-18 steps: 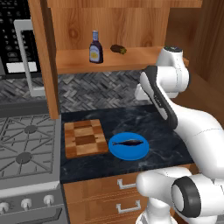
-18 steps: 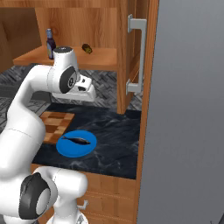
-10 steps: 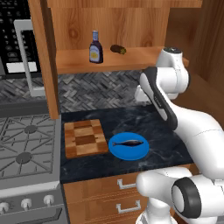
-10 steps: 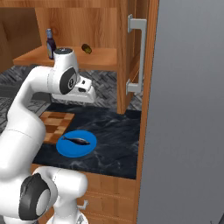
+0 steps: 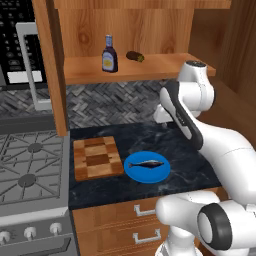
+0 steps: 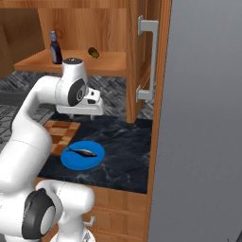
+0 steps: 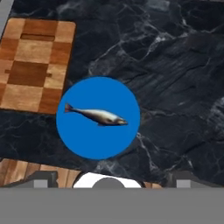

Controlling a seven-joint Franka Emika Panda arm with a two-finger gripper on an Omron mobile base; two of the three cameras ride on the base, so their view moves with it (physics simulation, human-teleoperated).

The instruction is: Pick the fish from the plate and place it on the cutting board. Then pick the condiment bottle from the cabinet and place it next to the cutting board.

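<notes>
Dark marbled counter [image 7: 175, 87] lies below the claw [image 7: 111, 181], whose jaws stand spread wide and empty. Straight beneath it the plate [image 7: 87, 140] carries the fish [image 7: 96, 115]; the cutting board [image 7: 30, 65] sits beside.

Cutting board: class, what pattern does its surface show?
The cutting board is a checkerboard of light and dark brown wooden blocks, clearest in the hand view.

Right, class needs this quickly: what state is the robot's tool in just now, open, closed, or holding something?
Tool: open and holding nothing; the fish lies on the blue plate below it.
</notes>
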